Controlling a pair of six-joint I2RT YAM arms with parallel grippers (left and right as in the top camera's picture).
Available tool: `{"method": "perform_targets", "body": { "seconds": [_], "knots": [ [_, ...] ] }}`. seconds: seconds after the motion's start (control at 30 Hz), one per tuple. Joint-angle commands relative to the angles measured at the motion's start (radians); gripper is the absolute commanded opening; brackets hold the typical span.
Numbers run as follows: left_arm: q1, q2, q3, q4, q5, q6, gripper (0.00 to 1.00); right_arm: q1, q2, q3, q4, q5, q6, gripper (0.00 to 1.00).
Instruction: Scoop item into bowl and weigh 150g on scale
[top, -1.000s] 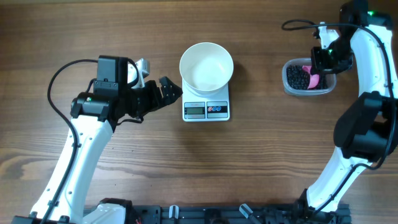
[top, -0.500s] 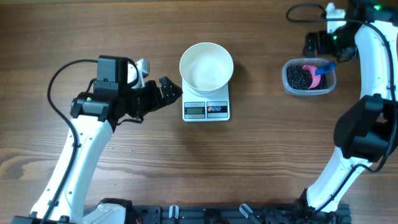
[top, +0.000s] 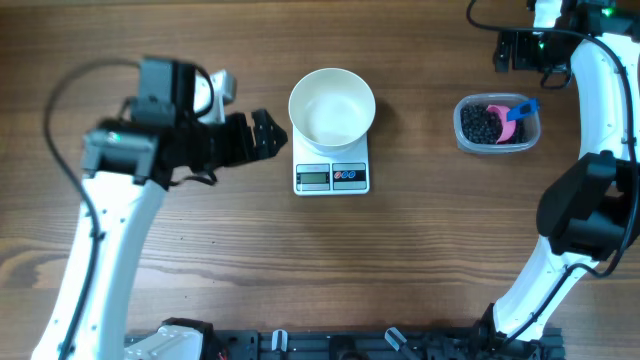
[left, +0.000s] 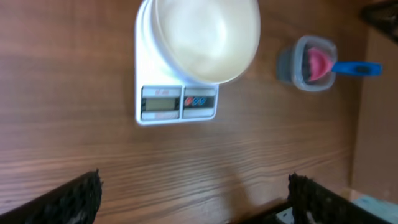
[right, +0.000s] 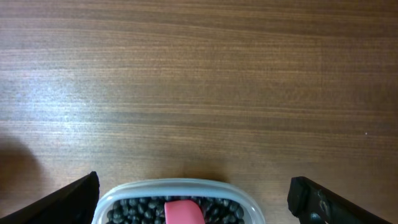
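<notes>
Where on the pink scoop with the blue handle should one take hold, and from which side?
Take the blue handle, coming down from above at the tub's right rim: the handle sticks out over that rim, free of the beans, while the pink head lies in them.

The bowl (top: 332, 106) on the scale (top: 332, 176) is open from above, with bare tabletop (top: 420, 250) wide at its 3 and 12 o'clock. At 9 o'clock the left gripper (top: 272, 135), jaws spread, crowds that side. The tub (top: 460, 128) stands well apart at 3 o'clock, and a scoop (top: 510, 112) lies in it, its handle seemingly overhanging the rim.
</notes>
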Motion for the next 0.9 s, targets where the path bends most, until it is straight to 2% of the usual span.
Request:
{"method": "perform_targets", "body": {
  "seconds": [0.0,0.2,0.27,0.33,0.4,0.53,0.87],
  "knots": [
    [-0.133,0.047,0.168,-0.100,-0.161,0.104,1.00,0.000,-0.026,0.016,0.003,0.009,0.013,1.00],
    [-0.484,0.238,0.090,-0.107,-0.191,0.110,1.00,0.000,-0.026,0.016,0.003,0.009,0.013,1.00],
    [-0.572,0.319,0.057,-0.051,-0.260,0.120,1.00,0.000,-0.026,0.016,0.003,0.009,0.013,1.00],
    [-0.648,0.398,0.022,0.054,-0.387,0.196,1.00,0.000,-0.026,0.016,0.003,0.009,0.013,1.00],
    [-0.696,0.478,0.020,0.113,-0.452,0.323,1.00,0.000,-0.026,0.016,0.003,0.009,0.013,1.00],
    [-0.704,0.578,0.020,0.150,-0.478,0.454,1.00,0.000,-0.026,0.016,0.003,0.009,0.013,1.00],
    [-0.644,0.672,0.011,0.205,-0.497,0.507,1.00,0.000,-0.026,0.016,0.003,0.009,0.013,1.00]
  ]
}}
